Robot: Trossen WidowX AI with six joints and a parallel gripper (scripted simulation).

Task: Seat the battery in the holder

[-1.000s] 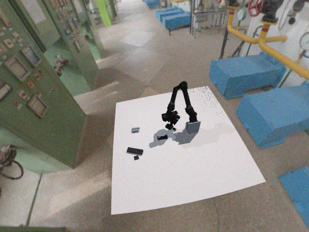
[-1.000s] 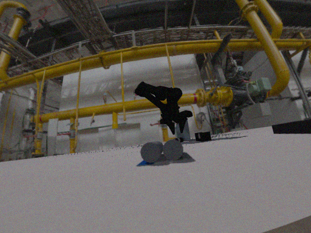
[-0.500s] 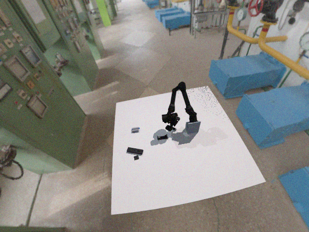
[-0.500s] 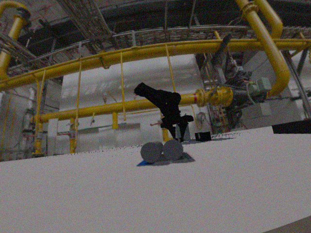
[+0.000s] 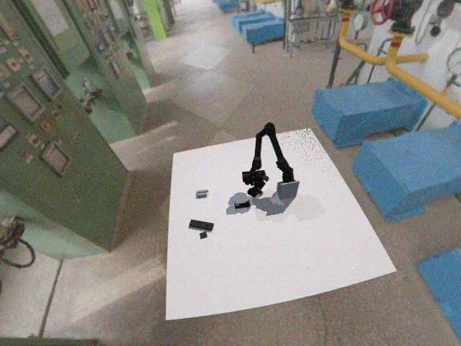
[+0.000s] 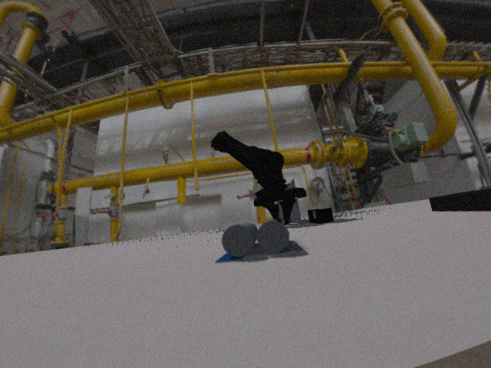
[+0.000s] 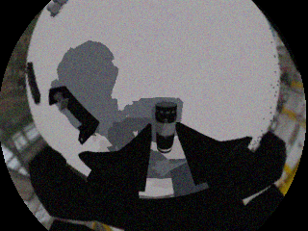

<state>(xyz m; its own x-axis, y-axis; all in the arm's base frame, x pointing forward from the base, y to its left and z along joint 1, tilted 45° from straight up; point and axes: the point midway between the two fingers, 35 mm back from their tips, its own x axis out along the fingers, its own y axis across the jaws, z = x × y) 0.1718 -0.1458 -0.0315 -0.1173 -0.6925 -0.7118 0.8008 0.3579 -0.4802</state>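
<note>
The battery [image 7: 166,129], dark with a pale band, lies between my fingertips in the wrist view, with a thin gap showing on its left side. The top view does not show it clearly below the gripper. My gripper [image 5: 255,192] [image 6: 282,221] [image 7: 164,126] is partly open and low over the sheet, with no clear grip on the battery. The black holder [image 5: 243,205] [image 6: 323,215] [image 7: 85,116] stands apart from the battery, to the left in the wrist view, with its long side slanted. Its inside shows no battery. Spring and lip are too small to tell apart.
Grey cylinders [image 5: 202,193] [image 6: 273,236] [image 7: 57,7] lie side by side beyond the holder, with blue at one end. A long black block [image 5: 201,225] [image 6: 459,200] [image 7: 33,83] and a small black piece [image 5: 203,235] lie farther off. A grey panel [image 5: 287,190] stands by the arm's base.
</note>
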